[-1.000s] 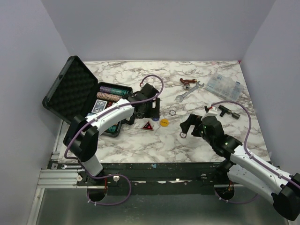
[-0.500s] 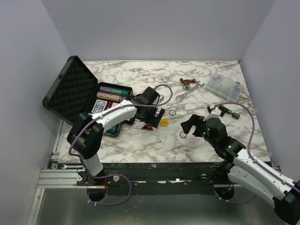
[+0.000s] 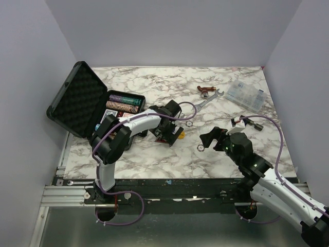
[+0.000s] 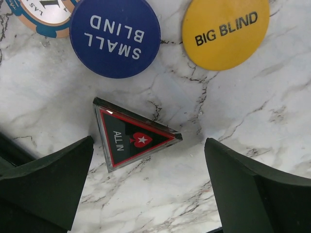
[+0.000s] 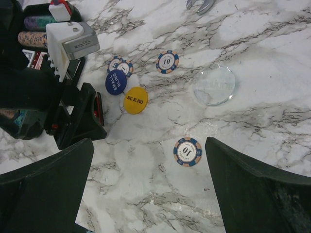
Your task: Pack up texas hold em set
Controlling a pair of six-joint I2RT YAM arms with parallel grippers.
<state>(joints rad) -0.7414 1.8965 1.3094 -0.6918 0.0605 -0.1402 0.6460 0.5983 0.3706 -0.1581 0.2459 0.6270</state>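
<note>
1. Loose pieces are being collected: the left gripper (image 4: 148, 167) is spread wide astride the "ALL IN" triangle (image 4: 131, 140), which lies flat near the open briefcase (image 3: 77, 103).
2. Next, the jaws must be lowered and closed on the triangle, so that it can be carried to the case.
3. The right gripper (image 5: 150, 179) is held spread, empty, over a "10" chip (image 5: 187, 151).

The left fingers (image 4: 48, 179) stand wide apart, pointing straight down; the right fingers (image 5: 43, 184) equally wide, angled downward
</note>
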